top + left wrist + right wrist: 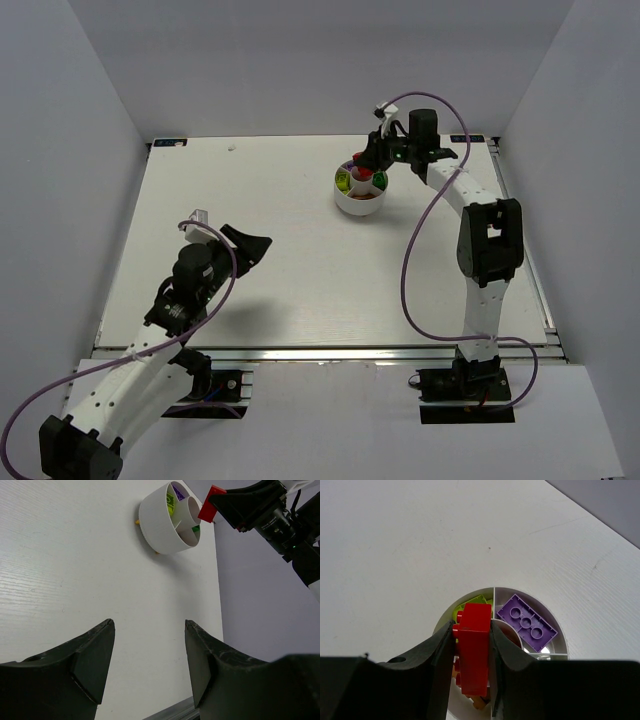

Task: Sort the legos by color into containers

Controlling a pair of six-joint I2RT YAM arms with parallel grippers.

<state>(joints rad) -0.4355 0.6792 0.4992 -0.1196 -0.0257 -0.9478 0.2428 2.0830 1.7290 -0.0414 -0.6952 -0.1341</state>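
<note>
The round white dish [357, 207] sits on the table [300, 290] near its far edge, right of centre. The right gripper [471, 625] hangs directly over the dish, its two fingers partly closed and pressed against both sides of a red brick [472, 650]. The brick is lifted above the dish's middle, studs facing left in the wrist view.

In the dish, a purple brick [526, 622] lies flat in one wedge with its hollow underside up. A yellow-green brick [478, 599] shows in the wedge next to it, and a dark green brick [196, 528] sits in another. An orange piece [479, 702] peeks out below the red brick.

The left gripper [148, 625] is over the near-left part of the table, well apart from the dish. Its fingers are spread wide with nothing between them.
</note>
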